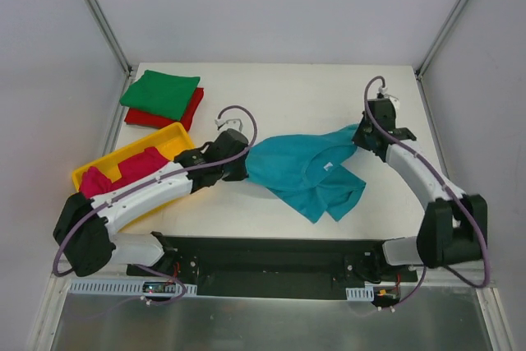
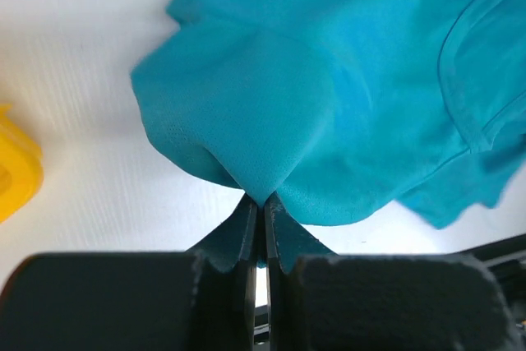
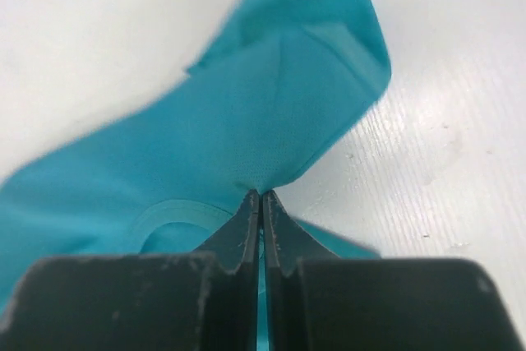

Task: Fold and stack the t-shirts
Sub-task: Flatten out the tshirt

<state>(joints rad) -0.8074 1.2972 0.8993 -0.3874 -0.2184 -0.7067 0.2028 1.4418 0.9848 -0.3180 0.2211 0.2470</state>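
The white surface (image 1: pixel 271 88) fills the middle of the frame. A teal shirt (image 1: pixel 300 172) lies bunched across its centre. At centre left a yellow tray (image 1: pixel 168 139) holds pink shirts (image 1: pixel 136 166). In the upper left, a folded green shirt (image 1: pixel 162 93) sits on a red shirt (image 1: pixel 191 113). The left hand (image 1: pixel 243 162) pinches the teal shirt's left edge, and the right hand (image 1: pixel 359 137) pinches its right end.

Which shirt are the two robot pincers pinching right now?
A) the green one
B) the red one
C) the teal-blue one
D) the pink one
C: the left pincer and the right pincer are each shut on a fold of the teal-blue shirt, one at each end of it.
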